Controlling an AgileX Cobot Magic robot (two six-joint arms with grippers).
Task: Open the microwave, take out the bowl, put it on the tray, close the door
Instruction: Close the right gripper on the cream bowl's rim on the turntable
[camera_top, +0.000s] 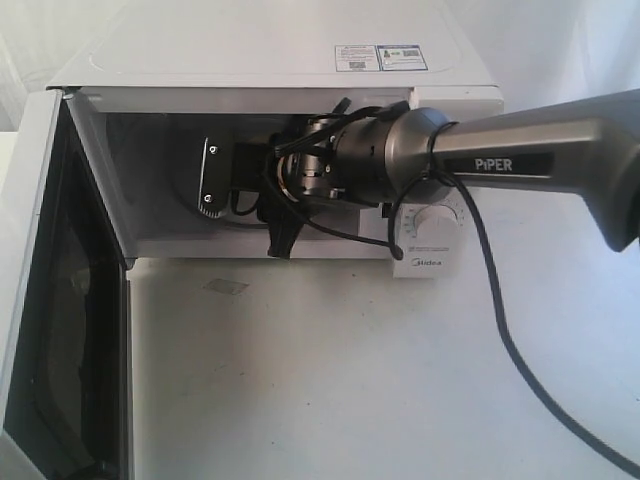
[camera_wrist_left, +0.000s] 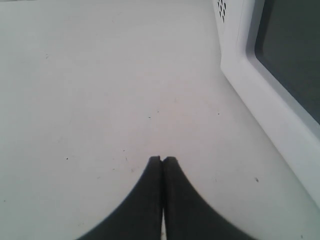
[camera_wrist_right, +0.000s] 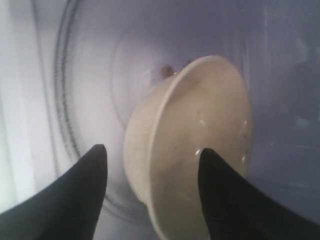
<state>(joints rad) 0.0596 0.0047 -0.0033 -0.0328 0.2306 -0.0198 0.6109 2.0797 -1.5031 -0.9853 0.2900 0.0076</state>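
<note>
- White table (camera_top: 350, 380): matte, faintly specked; white backdrop behind microwave (camera_top: 250, 60).
- Left gripper (camera_wrist_left: 162, 159): fingers together above table.
- Right gripper (camera_wrist_right: 152, 149): fingers apart, straddling bowl (camera_wrist_right: 200, 115) rim.

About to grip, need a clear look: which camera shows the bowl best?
The right wrist view: the bowl fills it, rim between the fingers of the open right gripper. In the exterior view the arm hides it. The left wrist view shows only table and microwave.
</note>
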